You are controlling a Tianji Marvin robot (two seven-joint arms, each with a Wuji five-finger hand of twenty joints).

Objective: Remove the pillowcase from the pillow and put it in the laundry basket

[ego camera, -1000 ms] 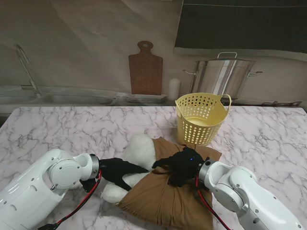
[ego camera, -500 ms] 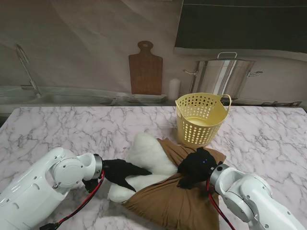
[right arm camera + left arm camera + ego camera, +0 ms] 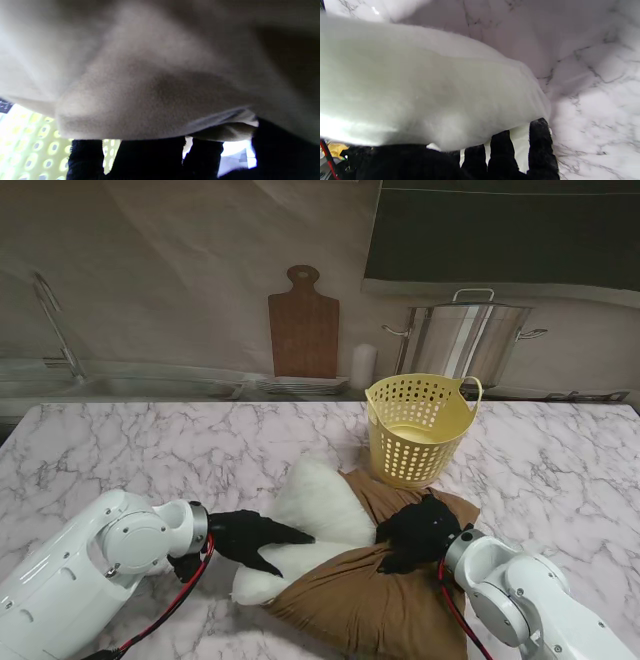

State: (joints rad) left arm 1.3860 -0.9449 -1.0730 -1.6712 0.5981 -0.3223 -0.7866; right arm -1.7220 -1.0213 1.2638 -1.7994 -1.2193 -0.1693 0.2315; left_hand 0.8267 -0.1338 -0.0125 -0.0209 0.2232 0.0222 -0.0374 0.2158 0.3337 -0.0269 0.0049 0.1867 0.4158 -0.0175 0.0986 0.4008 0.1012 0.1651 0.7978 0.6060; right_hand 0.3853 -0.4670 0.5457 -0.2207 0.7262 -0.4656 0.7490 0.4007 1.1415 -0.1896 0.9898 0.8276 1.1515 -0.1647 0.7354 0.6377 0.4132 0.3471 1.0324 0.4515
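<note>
Stand view: the white pillow [image 3: 315, 515] lies on the marble bench [image 3: 150, 450], roughly half out of the brown pillowcase [image 3: 370, 605], which bunches toward the near right. The 2 hands split the work. The left robot hand [image 3: 250, 537] rests on the exposed pillow with its fingers reaching over the white fabric, apparently pinning it so the filling stays put while the cover slides away; whether it truly pinches the pillow or only presses it I cannot tell. The right robot hand [image 3: 418, 532] is closed on a gathered fold of the pillowcase near its open mouth, which makes sense as the pulling grip.

In the left wrist view, the black fingers [image 3: 540, 147] lie against the edge of the pillow [image 3: 425, 95], with bare bench [image 3: 595, 100] beyond it. In the right wrist view, brown cloth [image 3: 160, 75] drapes over the fingers [image 3: 147, 157] and fills most of the picture, and the perforated yellow wall of the laundry basket [image 3: 27, 147] shows close behind.

The laundry basket [image 3: 420, 430] stands upright just beyond the pillowcase, on the right robot hand's side, so once free the cover has only a short carry. Stripping looks about half done.
</note>
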